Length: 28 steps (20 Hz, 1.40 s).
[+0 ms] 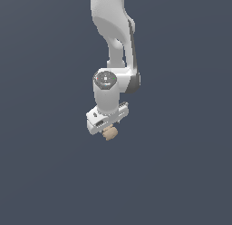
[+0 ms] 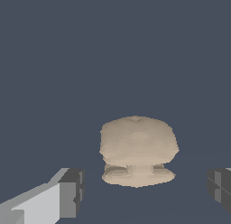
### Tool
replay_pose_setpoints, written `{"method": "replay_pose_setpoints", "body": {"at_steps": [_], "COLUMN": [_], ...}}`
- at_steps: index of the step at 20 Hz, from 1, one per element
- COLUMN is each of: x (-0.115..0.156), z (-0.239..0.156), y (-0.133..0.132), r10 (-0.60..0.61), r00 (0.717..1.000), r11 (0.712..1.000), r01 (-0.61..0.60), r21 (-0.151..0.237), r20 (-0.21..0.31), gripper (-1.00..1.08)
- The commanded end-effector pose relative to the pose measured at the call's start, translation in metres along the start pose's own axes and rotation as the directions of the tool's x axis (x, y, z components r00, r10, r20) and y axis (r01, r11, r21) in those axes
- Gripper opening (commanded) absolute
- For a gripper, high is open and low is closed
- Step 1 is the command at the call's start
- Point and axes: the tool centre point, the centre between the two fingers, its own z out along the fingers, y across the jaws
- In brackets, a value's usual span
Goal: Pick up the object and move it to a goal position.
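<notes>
My jaws [image 2: 146, 191] stand apart, one dark pad on either side of the object [image 2: 137, 151], with open gap between each pad and its tan, lumpy flanks; I judge this spread is to straddle it before closing. In the exterior view the object [image 1: 109, 133] sits directly under my white hand, half hidden by it. Above the object my arm [image 1: 113, 33] hangs nearly straight down, wrist vertical, so I can close on it squarely.
</notes>
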Motion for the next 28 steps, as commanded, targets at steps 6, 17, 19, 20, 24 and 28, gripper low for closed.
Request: {"method": "replay_pose_setpoints", "body": {"at_steps": [6,17,19,20,24,28], "x": [-0.001,-0.002,-0.002,-0.002,-0.001,-0.001], "z": [0.004,0.044,0.050,0.052,0.054,0.054], "y": [0.002,0.001,0.001,0.002,0.002,0.002], "r10": [-0.025,-0.029,-0.029,-0.029,-0.029,-0.029], "r00": [1.000,1.000,1.000,1.000,1.000,1.000], "r11": [1.000,1.000,1.000,1.000,1.000,1.000], "r01": [0.025,0.029,0.029,0.029,0.029,0.029], "r21": [-0.001,-0.001,-0.001,-0.001,-0.001,-0.001], "r20": [-0.002,-0.003,-0.003,-0.003,-0.003,-0.003], "gripper": [1.00,1.00,1.00,1.00,-1.00,-1.00]}}
